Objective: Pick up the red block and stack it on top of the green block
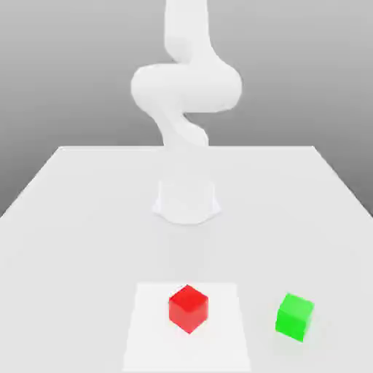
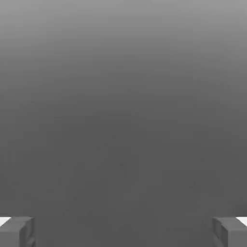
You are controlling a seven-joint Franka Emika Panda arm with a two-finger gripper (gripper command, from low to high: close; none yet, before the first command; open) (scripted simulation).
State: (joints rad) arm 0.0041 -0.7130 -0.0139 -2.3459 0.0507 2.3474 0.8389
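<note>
The red block [image 1: 189, 308] sits on the white table near its front edge, turned corner-on. The green block [image 1: 294, 317] rests on the table apart from it, toward the exterior view's right. In the exterior view the white arm [image 1: 186, 87] rises from its base and leaves the picture at the top, so the hand is not seen there. In the hand view my gripper [image 2: 123, 232] is open: its two grey fingertips [image 2: 19, 232] stand far apart with nothing between them. Only plain grey background shows past them, and neither block appears in that view.
The arm's round base [image 1: 186, 202] stands mid-table behind the blocks. A slightly brighter square patch [image 1: 149, 328] lies under the red block. The table [image 1: 73, 218] widens toward the front, its far edge behind the base.
</note>
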